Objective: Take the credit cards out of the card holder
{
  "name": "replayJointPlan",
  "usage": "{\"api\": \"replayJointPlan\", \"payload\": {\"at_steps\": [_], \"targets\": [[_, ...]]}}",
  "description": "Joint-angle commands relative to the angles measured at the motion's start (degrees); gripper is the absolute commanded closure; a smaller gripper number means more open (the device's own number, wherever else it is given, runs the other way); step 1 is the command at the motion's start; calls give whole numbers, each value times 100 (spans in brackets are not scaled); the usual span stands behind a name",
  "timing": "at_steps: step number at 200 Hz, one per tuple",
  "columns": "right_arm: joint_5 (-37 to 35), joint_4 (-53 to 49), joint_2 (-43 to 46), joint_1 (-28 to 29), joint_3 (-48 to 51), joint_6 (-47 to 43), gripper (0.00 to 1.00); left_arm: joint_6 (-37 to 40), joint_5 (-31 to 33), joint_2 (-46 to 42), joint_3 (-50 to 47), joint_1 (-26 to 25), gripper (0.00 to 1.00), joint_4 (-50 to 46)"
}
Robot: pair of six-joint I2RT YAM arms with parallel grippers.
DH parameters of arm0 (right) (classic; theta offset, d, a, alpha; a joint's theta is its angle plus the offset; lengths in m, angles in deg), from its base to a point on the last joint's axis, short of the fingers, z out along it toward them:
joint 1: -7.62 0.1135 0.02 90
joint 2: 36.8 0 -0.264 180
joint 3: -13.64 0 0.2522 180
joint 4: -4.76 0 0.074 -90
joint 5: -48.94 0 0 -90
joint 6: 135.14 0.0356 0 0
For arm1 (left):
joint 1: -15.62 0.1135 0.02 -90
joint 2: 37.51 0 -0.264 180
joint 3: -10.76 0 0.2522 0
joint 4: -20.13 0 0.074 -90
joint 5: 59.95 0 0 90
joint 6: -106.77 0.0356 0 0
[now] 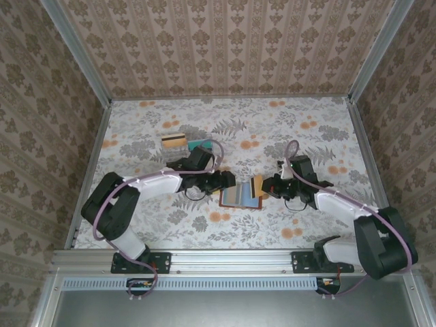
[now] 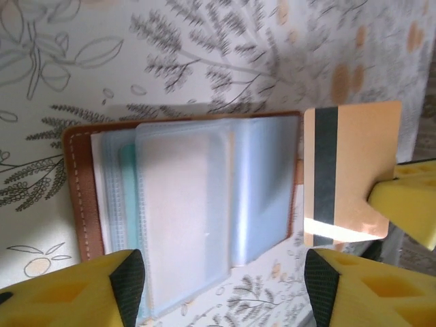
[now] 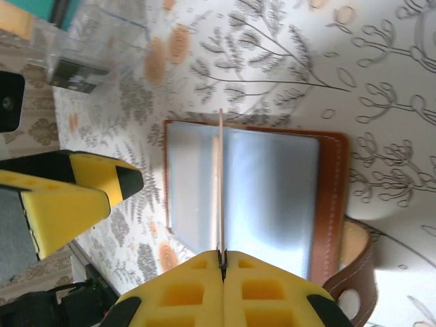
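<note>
Now: card holder (image 1: 238,195) lies open, flat on surface (image 1: 306,225), centre, between both arms. Right tool (image 3: 221,257) pressed together on orange card (image 2: 351,174), pinching one edge; card just beside holder's rim. Left tool (image 2: 225,272) spread above holder, gripping nothing. Card likely thin, stiff, light, slick: pinch edge firmly. Holder: soft leather, floppy clear sleeves (image 2: 184,204); probably slides or lifts unless pinned at leather border.

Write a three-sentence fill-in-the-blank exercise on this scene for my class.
The right jaws are shut on an orange card with a ___ stripe.
The card holder lies ___ on the table.
Farther back on the table lie ___ loose cards.
Missing words: black; open; two.
</note>
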Motion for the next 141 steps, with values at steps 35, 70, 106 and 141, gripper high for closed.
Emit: {"api": "replayJointPlan", "payload": {"at_steps": [35, 70, 106, 141], "targets": [[311, 86, 567, -22, -945, 171, 100, -1125, -235, -618, 154, 297, 32, 1540], [608, 967, 488, -8, -1163, 762, 100, -1735, -413, -628, 76, 362, 37, 2694], [805, 1550, 262, 45, -1218, 1166, 100, -2123, -563, -560, -8, 362, 44, 3516], [849, 1788, 78, 167, -1249, 1320, 100, -2340, -745, -396, -30, 309, 48, 3959]]}}
